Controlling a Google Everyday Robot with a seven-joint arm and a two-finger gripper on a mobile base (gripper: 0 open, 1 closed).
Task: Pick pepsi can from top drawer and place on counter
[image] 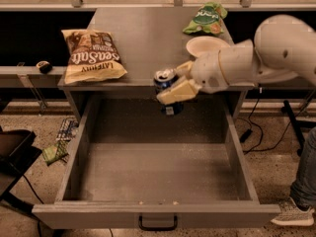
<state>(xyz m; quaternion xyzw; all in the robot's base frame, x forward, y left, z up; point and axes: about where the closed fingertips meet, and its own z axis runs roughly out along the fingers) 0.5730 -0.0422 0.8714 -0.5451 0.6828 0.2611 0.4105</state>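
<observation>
Blue and silver, the pepsi can hangs clamped between our jaws, above the open top drawer and right at the front edge of the tabletop. We judge that edge the main hazard: if the can's base rides too low, it may clip the lip and twist out of our grip. On the tabletop, a brown chip bag lies left, well apart. A white bowl sits just behind our wrist, with a green bag beyond it, so a rightward sweep could shove them.
</observation>
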